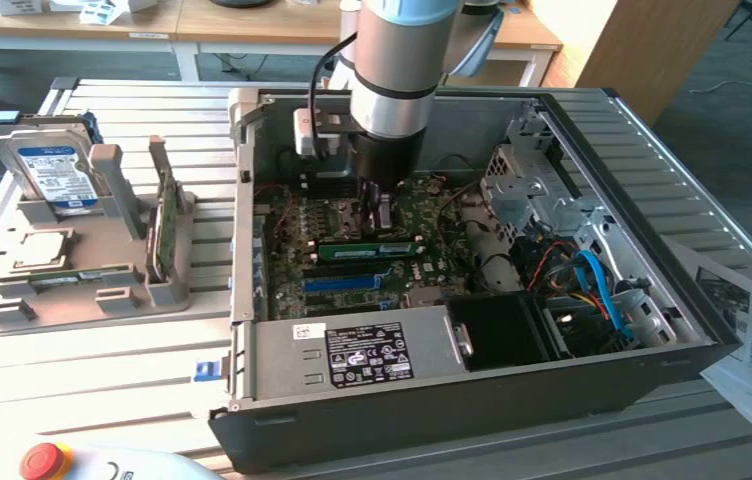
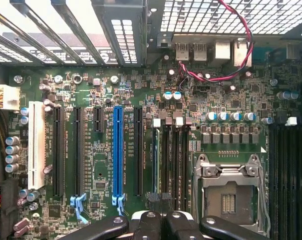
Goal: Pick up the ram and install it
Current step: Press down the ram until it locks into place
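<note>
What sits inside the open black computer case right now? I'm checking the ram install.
Inside the black metal computer case: green motherboard, a green ram stick seated upright, blue slot strip, the shut pincer. The arm hides the board behind.

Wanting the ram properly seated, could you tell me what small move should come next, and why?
Probably a gentle press straight down: the shut pincer hangs just over the ram, which already stands edge-up on the board; whether it is latched I cannot tell.
</note>
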